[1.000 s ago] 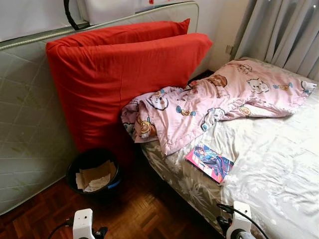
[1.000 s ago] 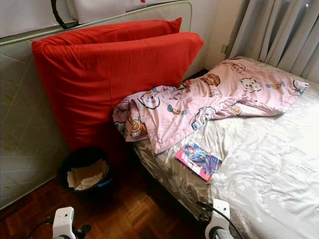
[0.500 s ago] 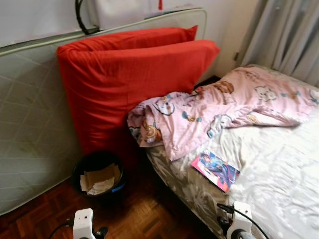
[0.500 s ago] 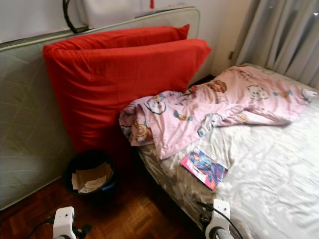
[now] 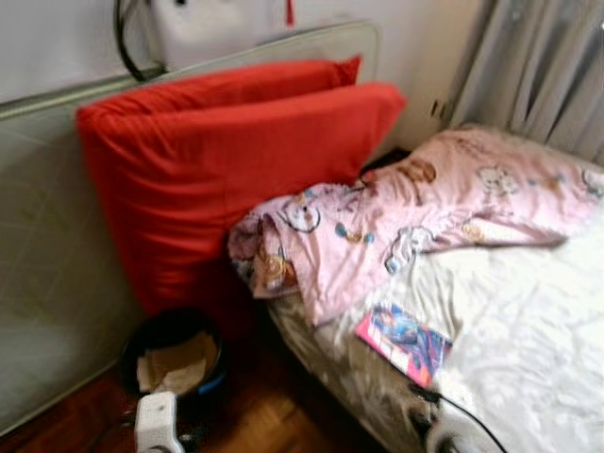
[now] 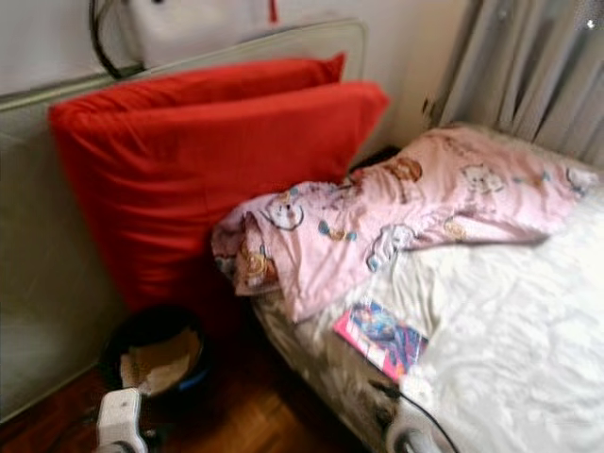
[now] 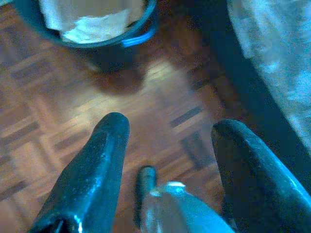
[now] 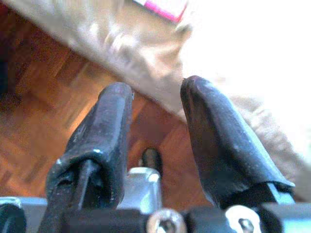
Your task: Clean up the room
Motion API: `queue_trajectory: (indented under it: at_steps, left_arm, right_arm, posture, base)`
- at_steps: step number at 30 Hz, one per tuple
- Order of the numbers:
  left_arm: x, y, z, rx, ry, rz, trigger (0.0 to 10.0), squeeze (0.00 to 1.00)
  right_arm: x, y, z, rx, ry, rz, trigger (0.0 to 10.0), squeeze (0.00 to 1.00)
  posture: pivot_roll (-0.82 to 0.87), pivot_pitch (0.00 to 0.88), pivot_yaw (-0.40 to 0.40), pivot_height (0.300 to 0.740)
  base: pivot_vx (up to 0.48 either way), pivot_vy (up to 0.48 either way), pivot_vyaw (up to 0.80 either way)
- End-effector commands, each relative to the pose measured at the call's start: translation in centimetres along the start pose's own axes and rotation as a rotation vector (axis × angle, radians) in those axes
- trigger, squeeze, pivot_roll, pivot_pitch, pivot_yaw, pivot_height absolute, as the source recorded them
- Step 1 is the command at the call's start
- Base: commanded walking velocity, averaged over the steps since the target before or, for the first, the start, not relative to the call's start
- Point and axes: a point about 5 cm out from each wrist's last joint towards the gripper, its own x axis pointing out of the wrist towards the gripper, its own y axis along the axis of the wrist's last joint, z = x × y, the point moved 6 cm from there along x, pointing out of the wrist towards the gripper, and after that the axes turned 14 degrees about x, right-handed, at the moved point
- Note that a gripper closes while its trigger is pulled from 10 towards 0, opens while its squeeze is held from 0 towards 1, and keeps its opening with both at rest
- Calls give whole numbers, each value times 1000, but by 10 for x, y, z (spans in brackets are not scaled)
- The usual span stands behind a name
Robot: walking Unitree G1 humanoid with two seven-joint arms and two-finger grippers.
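Head views first: you see a pink book (image 5: 404, 342) lying flat near the bed's (image 5: 528, 321) edge, just below the rumpled pink blanket (image 5: 396, 222). A dark bin (image 5: 172, 359) holding paper sits on the wooden floor (image 5: 274, 429) against the red cushions (image 5: 236, 160). Everything is blurred, so let the picture settle before you reach.

Left wrist view: left gripper (image 7: 167, 141) hangs high over the floor, fingers spread and empty, the bin ahead.

Right wrist view: right gripper (image 8: 153, 99) has fingers spread and empty, bed edge and the book's pink corner just ahead. Judging by that, approach the book from the bed's edge, low and flat.
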Motion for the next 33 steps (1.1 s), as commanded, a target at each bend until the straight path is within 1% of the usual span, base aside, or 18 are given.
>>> queue_trajectory:
  at_steps: [1,9,11,16,19,23,26,27,28,31,32,33]
  left_arm:
    - [-3,-7,-13,11,25,-27,10000,0]
    - [-3,-7,-14,19,25,-23,10000,0]
    - [-3,-4,-14,20,30,-4,10000,0]
    - [-4,1,-17,-12,55,35,10000,0]
    - [-4,5,-19,-54,66,77,10000,0]
    - [-5,6,-21,-71,79,97,10000,0]
    - [-8,12,-27,-114,126,154,10000,0]
    - [-8,12,-27,-114,126,154,10000,0]
    - [-9,16,-29,-133,145,190,10000,0]
    - [-11,22,-30,-111,153,234,10000,0]
    - [-11,22,-30,-111,153,234,10000,0]
    - [-10,80,-35,-82,166,386,10000,0]
  right_arm:
    - [3,4,-16,5,34,12,10000,0]
    - [2,3,-16,9,32,14,10000,0]
    - [2,4,-16,9,32,15,10000,0]
    - [2,6,-17,12,38,38,10000,0]
    - [1,13,-20,22,61,95,10000,0]
    - [0,16,-22,24,68,130,10000,0]
    - [-3,26,-26,33,105,204,10000,0]
    - [-3,26,-26,33,105,204,10000,0]
    - [-5,31,-28,11,127,242,10000,0]
    - [-7,37,-31,24,156,289,10000,0]
    - [-7,37,-31,24,156,289,10000,0]
    - [-8,38,-31,24,165,301,10000,0]
  posture:
    - [57,0,-27,740]
    - [55,0,-23,740]
    - [55,0,-23,740]
    - [60,0,-17,740]
    - [58,0,-12,740]
    - [49,0,-8,740]
    - [50,0,-11,740]
    - [50,0,-11,740]
    - [53,0,-16,740]
    - [65,0,-24,740]
    - [65,0,-24,740]
    - [64,0,-24,740]
  base:
    - [274,0,0]
    - [272,0,0]
    - [240,0,0]
    - [0,0,0]
    - [0,0,0]
    - [0,0,0]
    - [0,0,0]
    - [0,0,0]
    - [0,0,0]
    - [0,0,0]
    - [0,0,0]
    - [0,0,0]
